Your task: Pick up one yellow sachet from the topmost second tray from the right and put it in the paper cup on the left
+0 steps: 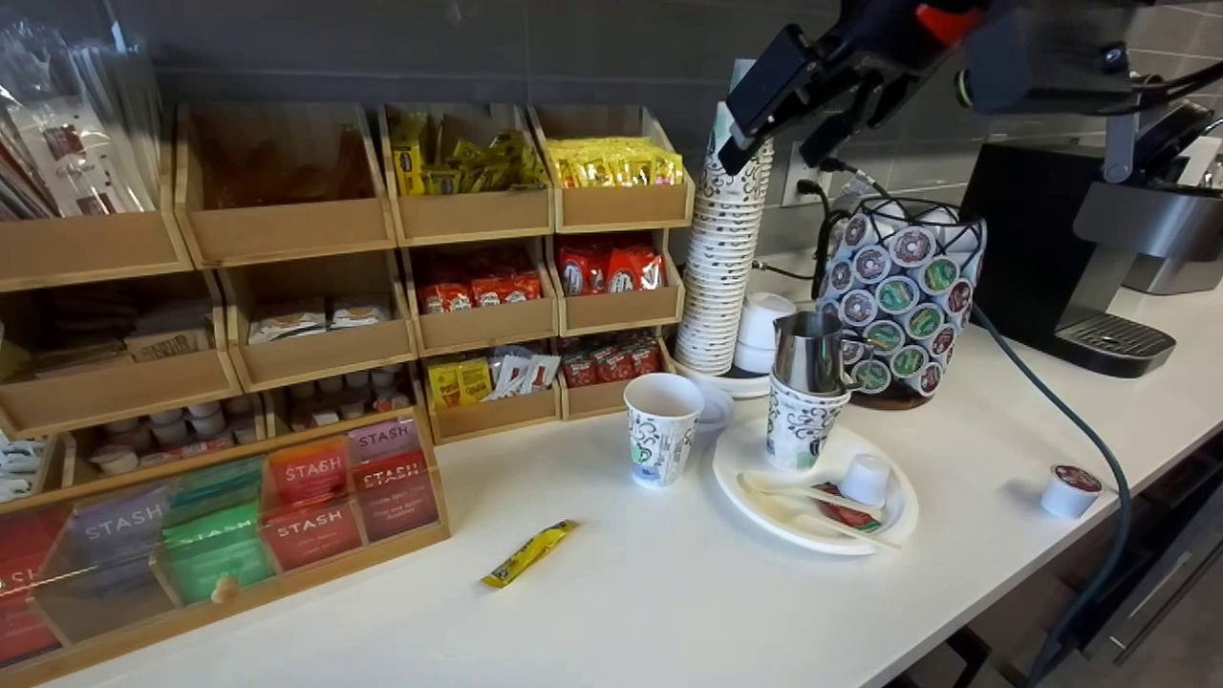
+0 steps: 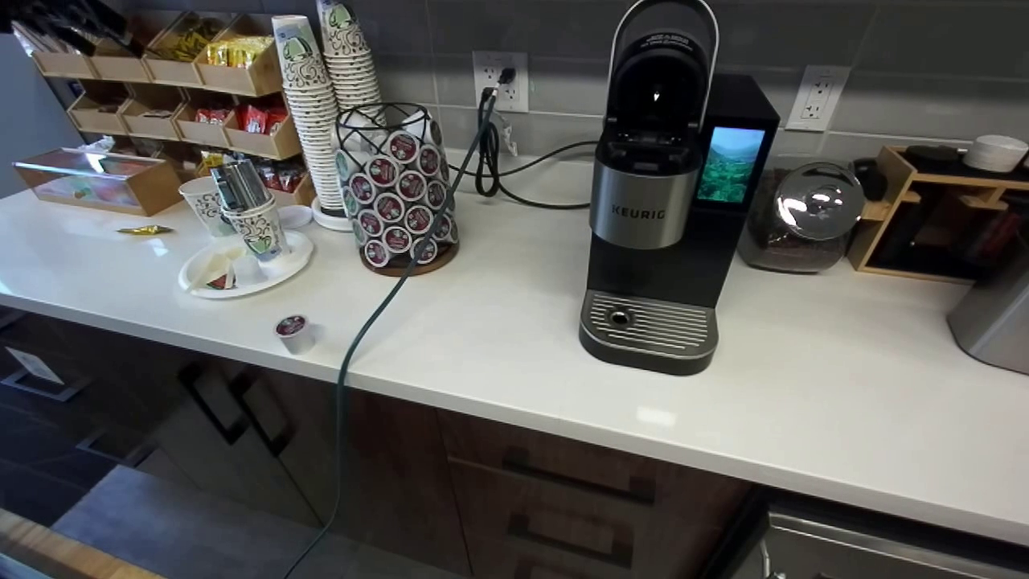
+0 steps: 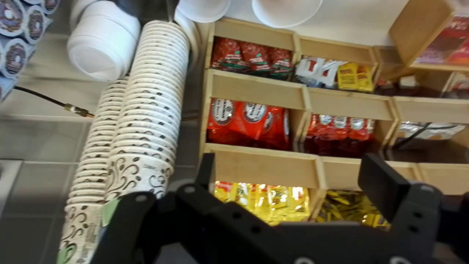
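Nearest in the wrist view, the gripper [image 3: 293, 178] fills the bottom of the frame. Its two fingers [image 3: 381, 189] stand wide apart and bare, one near the middle, one toward the right; through the gap between them show wooden bins [image 3: 263, 167] with bright packets [image 3: 280, 201] and, farther right, olive-yellow sachets [image 3: 342, 205].

In an exterior view, a tea box [image 1: 334, 567] fills the lower left of the frame. To its right, at lower centre, the yellow sachet [image 1: 530, 554] lies slantwise on the white counter [image 1: 621, 612], well apart from the gripper. Behind it, just right of centre, the paper cup [image 1: 661, 430] stands upright near a plate [image 1: 731, 459], which carries another cup [image 1: 801, 425] with a steel pitcher [image 1: 807, 354] set in it. Farther back, in the top row at upper centre, the tray [image 1: 475, 218], second from the right, is stocked with the olive-yellow sachets. At upper right the gripper [image 1: 776, 156] hangs with its tips parted, overlapping the top of a cup stack [image 1: 718, 277]; I cannot tell whether they touch.
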